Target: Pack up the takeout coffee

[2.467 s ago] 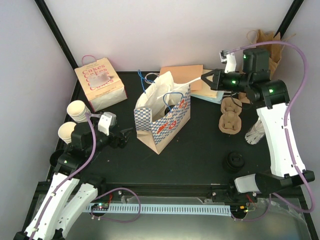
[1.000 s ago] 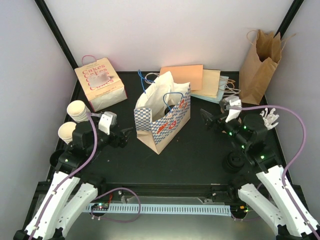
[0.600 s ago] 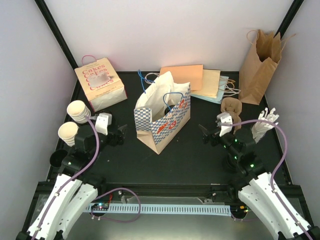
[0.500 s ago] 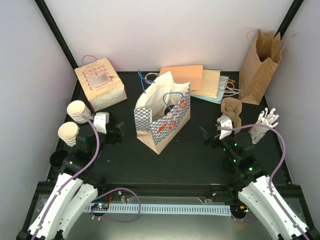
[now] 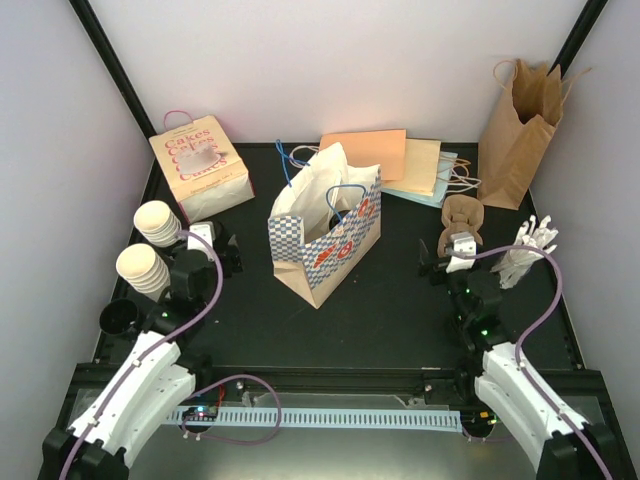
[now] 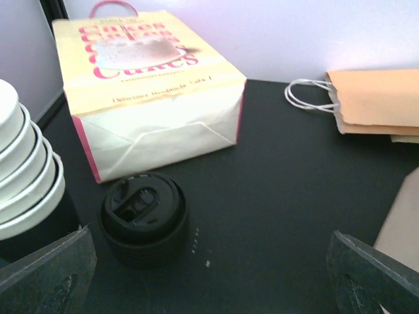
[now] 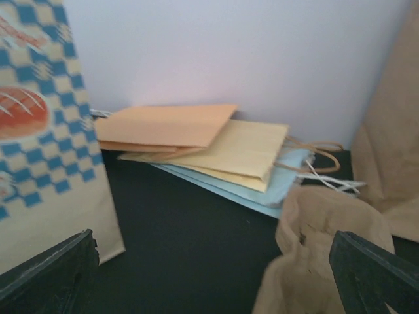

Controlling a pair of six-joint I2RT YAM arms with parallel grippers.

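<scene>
Two stacks of cream ribbed paper cups stand at the table's left edge; one cup stack fills the left of the left wrist view. A black lid sits beside it, in front of the Cakes bag. More black lids lie at the near left. My left gripper hangs open just right of the cups, holding nothing. My right gripper is open and empty, low over the table left of the brown cup carrier.
An open blue-checked paper bag stands mid-table. Flat orange, yellow and blue bags lie at the back. A tall brown bag stands back right, with white plastic cutlery near it.
The right arm has pulled back from the far right toward its base, uncovering the tall brown bag. The left arm has folded in, its gripper now pointing at the Cakes bag. The left gripper stayed open; the right one has opened.
</scene>
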